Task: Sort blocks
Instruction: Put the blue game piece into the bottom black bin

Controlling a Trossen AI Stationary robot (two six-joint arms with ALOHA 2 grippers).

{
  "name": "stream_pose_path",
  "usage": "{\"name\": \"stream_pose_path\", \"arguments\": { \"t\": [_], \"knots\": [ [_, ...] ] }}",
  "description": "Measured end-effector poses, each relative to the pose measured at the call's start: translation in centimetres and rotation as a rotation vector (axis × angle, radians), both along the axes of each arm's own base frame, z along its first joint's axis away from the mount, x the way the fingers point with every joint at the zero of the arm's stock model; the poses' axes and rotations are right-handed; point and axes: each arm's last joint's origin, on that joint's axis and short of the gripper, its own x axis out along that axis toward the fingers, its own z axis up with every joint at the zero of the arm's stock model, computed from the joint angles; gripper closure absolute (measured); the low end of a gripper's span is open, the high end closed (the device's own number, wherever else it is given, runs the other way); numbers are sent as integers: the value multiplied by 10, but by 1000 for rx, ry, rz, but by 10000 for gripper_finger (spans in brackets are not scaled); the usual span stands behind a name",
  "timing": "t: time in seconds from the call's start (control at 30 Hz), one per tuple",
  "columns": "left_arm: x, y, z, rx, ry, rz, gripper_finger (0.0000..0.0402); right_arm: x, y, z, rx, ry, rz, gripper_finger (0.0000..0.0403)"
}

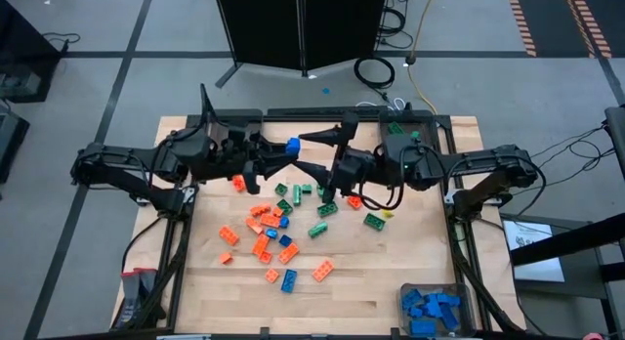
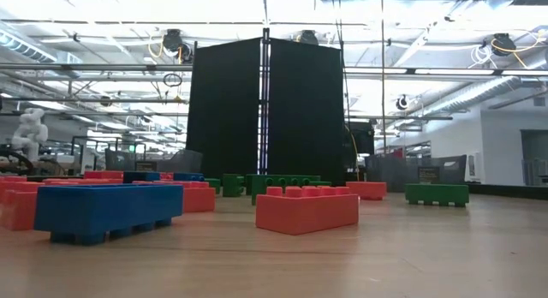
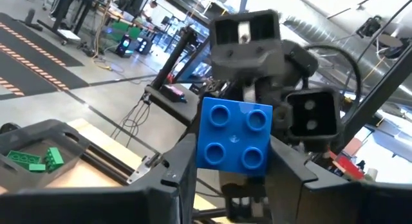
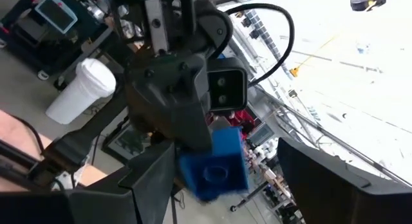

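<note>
- Step in hand, as we judge it: a handover in mid-air. One blue block (image 1: pixel 292 145) sits above the upper middle of the desk (image 1: pixel 371 281), between the two arms.
- Left end effector (image 3: pixel 233 161): clamped on the blue block, which fills the centre of the left wrist view, studs facing the camera.
- Right end effector (image 4: pixel 212 179): fingers spread wide on either side of the same block (image 4: pixel 215 163), not yet touching it as far as we can see.
- Blue bin (image 1: pixel 433 308), lower right of the high view: already holds several blue blocks, so we take it as this block's destination.
- Green bin (image 3: pixel 35 153), left edge of the left wrist view: a few green blocks inside.
- Remaining blocks (image 1: pixel 278 228): orange, green and blue, scattered across the desk's centre, unsorted.
- Next move, in our judgement: the right fingers must close squarely on the block before the left lets go.
- Hard to make out: the low view shows only blocks (image 2: pixel 306 209) up close, no arms; no orange bin is visible; the blue bin is cut off at the bottom edge.
</note>
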Motion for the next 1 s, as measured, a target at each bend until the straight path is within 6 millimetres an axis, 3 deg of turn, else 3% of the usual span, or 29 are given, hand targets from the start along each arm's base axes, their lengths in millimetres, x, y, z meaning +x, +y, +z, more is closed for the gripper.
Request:
{"name": "stream_pose_path", "arguments": {
  "t": [0.47,0.87,1.0],
  "knots": [
    [6,0,1,1,-36,-22,275,0,-3,-1,5,7,-9,142],
    [5,0,1,-30,-44,-25,275,0,-3,-1,-28,18,-21,278],
    [5,0,1,-31,-44,-25,275,0,-3,-1,-35,19,-25,289]
  ]
}}
